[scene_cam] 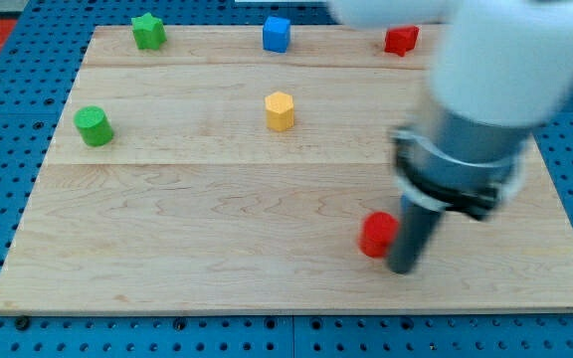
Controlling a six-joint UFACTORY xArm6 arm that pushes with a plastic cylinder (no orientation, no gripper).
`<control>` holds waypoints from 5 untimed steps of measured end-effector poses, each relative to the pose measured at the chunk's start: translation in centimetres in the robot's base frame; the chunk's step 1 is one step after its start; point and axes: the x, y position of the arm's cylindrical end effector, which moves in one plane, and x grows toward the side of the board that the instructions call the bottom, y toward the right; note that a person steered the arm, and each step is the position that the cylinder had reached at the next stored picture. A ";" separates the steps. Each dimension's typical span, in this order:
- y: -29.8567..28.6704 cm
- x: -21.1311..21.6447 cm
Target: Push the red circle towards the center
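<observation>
Camera view: red circle (376, 235) lower right of board (187, 239), my tip (403, 268) touching its right side. No fingers; bare rod. Risk: off-centre contact lets block slip past tip, missing centre.

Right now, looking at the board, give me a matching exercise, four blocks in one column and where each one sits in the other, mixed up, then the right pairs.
Column one:
1. green star
2. blue cube
3. yellow hexagon
4. red circle

Column two:
A. touching my tip, on its left in the view
B. top edge, near the middle
C. top left corner of the view
D. near the board's middle, directly below the blue block

Pairs: 1-C, 2-B, 3-D, 4-A
</observation>
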 end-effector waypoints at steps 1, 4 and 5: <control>-0.9 -0.6; -1.1 -0.6; -0.6 -0.6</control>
